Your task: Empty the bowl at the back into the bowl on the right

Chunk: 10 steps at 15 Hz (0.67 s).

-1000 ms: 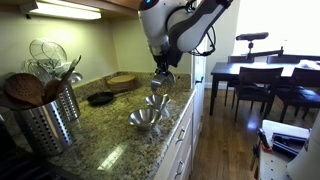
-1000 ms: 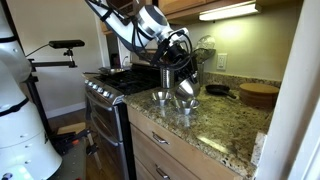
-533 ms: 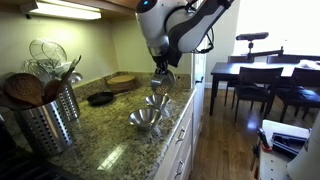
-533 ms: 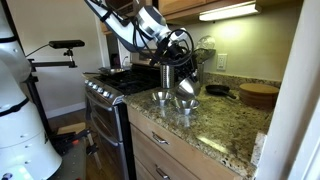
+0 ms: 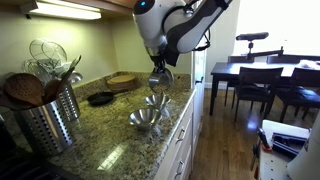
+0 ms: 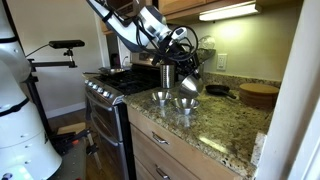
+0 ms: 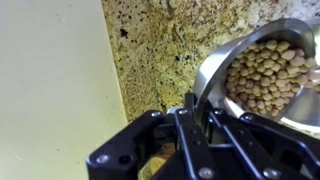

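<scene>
My gripper (image 7: 195,115) is shut on the rim of a steel bowl (image 7: 262,75) filled with small tan beans. It holds the bowl a little above the granite counter (image 7: 160,50). In both exterior views the gripper (image 5: 160,78) (image 6: 188,72) hangs over two more steel bowls that stand on the counter near its front edge. In an exterior view these are one bowl (image 5: 157,100) right under the gripper and another (image 5: 146,119) nearer the camera. They also show in an exterior view as one bowl (image 6: 161,97) and a second bowl (image 6: 185,103). Their contents do not show.
A steel utensil holder (image 5: 45,115) stands on the counter, with a black pan (image 5: 100,98) and a round wooden board (image 5: 122,80) further back. A stove (image 6: 105,85) adjoins the counter. The counter's front edge runs close beside the bowls.
My gripper has risen slightly with the bowl in it. The two bowls on the counter have not moved.
</scene>
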Each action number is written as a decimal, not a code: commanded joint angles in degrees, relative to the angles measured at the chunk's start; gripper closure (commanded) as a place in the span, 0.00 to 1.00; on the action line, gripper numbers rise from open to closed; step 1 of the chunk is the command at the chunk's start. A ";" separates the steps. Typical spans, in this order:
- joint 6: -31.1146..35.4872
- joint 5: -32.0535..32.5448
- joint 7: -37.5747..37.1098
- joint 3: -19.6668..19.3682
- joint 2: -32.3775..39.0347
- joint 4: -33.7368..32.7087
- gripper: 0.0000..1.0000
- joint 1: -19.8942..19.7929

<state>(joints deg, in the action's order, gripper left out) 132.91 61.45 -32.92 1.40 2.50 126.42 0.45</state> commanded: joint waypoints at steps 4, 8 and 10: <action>-3.33 4.80 -2.72 0.05 1.80 -2.67 0.92 1.30; -4.61 7.29 -3.88 0.06 2.47 -3.16 0.92 1.52; -5.32 8.13 -4.35 0.14 2.74 -3.18 0.92 1.68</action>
<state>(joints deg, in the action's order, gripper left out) 130.58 66.64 -34.74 1.53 4.87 124.08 1.10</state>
